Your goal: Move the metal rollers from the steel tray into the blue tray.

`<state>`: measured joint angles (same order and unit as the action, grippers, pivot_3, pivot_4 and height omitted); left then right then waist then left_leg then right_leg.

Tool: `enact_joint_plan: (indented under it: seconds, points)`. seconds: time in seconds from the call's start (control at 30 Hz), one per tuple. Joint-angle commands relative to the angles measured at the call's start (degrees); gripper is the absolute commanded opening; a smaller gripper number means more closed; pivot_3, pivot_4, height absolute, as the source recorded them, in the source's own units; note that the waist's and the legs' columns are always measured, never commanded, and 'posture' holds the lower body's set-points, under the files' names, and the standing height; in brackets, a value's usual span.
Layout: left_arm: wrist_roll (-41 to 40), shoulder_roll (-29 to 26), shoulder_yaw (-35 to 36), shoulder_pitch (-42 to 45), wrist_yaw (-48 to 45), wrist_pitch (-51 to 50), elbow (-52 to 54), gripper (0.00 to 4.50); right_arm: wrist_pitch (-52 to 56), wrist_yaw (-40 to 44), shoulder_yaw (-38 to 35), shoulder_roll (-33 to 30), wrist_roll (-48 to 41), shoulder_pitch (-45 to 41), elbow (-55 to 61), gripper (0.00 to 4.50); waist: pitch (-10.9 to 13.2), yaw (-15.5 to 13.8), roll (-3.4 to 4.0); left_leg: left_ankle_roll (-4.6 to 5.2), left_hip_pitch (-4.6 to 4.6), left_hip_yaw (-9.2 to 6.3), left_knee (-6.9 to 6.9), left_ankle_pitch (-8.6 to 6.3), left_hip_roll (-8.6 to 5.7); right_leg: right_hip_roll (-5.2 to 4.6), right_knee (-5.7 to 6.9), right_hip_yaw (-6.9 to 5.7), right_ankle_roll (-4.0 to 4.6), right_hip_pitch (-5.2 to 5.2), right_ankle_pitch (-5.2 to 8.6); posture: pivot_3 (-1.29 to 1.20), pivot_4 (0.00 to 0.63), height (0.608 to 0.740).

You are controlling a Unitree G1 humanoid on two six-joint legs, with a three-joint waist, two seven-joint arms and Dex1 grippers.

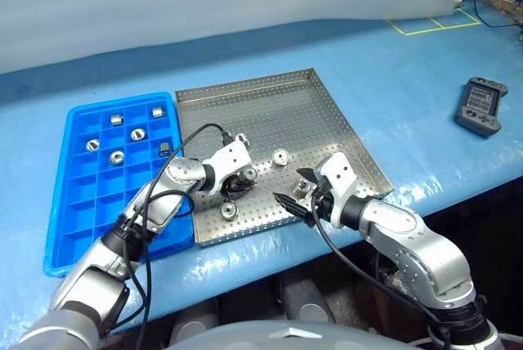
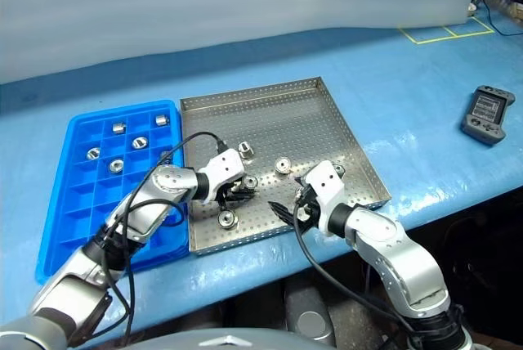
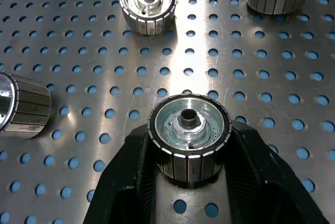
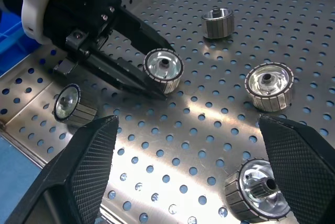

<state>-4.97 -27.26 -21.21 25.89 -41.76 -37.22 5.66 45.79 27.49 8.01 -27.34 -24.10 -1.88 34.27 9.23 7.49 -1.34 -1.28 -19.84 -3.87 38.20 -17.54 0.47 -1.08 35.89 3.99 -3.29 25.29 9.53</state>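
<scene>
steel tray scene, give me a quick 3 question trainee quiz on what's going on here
1. True or false: the left tool is shut on a metal roller.
2. How many rollers already sit in the blue tray? A) two B) six C) ten
3. What state is the right tool in?

Key:
1. True; its fingers clamp the roller, which still sits on the steel tray.
2. B.
3. Open, holding nothing, fingers spread above the tray.
</scene>
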Motion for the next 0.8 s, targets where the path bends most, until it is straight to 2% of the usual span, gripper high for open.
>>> enact_joint_plan:
  seconds: [0.03, 0.27, 0.43, 0.6, 0.8]
  points:
    - [-0.5, 1.3, 8.3, -2.1, 6.8, -1.8, 8.6, 1.68, -0.2, 0.1, 0.8, 0.5, -0.3, -1.6, 1.5, 4.5, 0.0, 0.0, 0.0, 0.0, 0.0, 0.0, 0.01, 0.0, 0.0, 0.0, 0.0, 0.0, -0.03, 0.0, -0.02, -0.13, 0.15, 0.74]
    - [4.9, 7.1, 25.1, -13.6, 27.7, -6.1, 21.2, 1.68, -1.3, 0.8, 6.3, 3.6, 0.5, -5.4, -0.2, 4.5, 0.0, -0.6, 0.01, 0.01, 0.05, 0.02, -0.01, 0.0, 0.01, 0.0, 0.01, 0.02, -0.08, -0.02, -0.05, -0.07, 0.15, 0.74]
    - [8.3, 13.2, 34.0, -21.0, 39.1, -6.5, 25.3, 1.68, -2.9, 2.8, 10.1, 5.9, 0.4, -8.2, -1.7, 4.5, 0.0, -2.1, 0.0, 0.0, 0.05, -0.02, 0.02, 0.0, -0.02, -0.03, -0.02, -0.02, -0.1, -0.05, -0.08, -0.02, 0.15, 0.74]
    - [11.6, 15.7, 37.7, -23.4, 45.9, -6.9, 25.2, 1.68, -3.3, 4.8, 12.5, 6.7, 0.5, -9.6, -2.7, 4.5, 0.0, -4.4, -0.05, -0.01, 0.05, -0.13, 0.03, 0.0, -0.03, -0.05, -0.02, -0.14, -0.09, -0.11, -0.09, 0.01, 0.15, 0.74]
    - [13.2, 16.5, 39.1, -24.1, 48.8, -9.1, 23.1, 1.68, -3.2, 5.1, 12.8, 7.0, 0.5, -9.2, -2.4, 4.5, 0.0, -5.3, -0.05, -0.01, 0.12, -0.15, 0.07, 0.0, -0.07, -0.09, -0.05, -0.18, -0.1, -0.22, -0.09, 0.0, 0.15, 0.74]
